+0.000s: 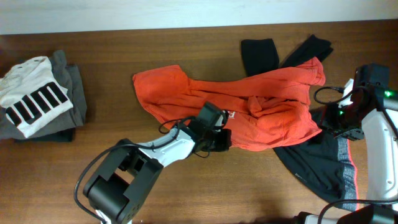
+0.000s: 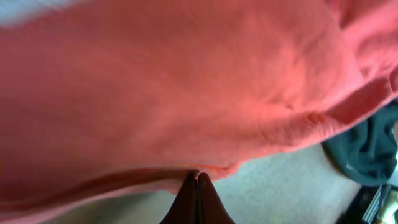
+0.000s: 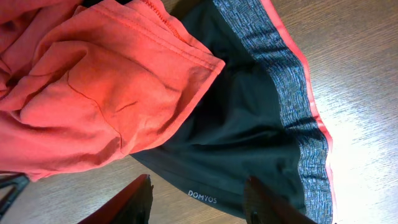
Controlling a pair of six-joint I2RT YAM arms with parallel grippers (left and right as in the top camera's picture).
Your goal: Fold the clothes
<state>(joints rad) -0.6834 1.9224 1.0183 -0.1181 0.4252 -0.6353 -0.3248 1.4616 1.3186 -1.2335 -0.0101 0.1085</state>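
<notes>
The orange-red T-shirt (image 1: 261, 106) lies spread and crumpled across the middle of the wooden table (image 1: 186, 37). It rests over black garments: a dark top with a grey-and-pink side stripe (image 1: 323, 155) at the right and black sleeves (image 1: 260, 53) at the back. My left gripper (image 1: 221, 138) is at the shirt's near hem. In the left wrist view its fingertips (image 2: 198, 175) are pressed together, pinching the edge of the orange fabric (image 2: 186, 81). My right gripper (image 3: 199, 180) hovers open over the black top (image 3: 249, 124), beside the orange sleeve (image 3: 81, 81), holding nothing.
A folded pile (image 1: 37, 93) sits at the left end of the table, with a white piece with black stripes on top of grey garments. Bare wood shows along the front edge and between the pile and the T-shirt.
</notes>
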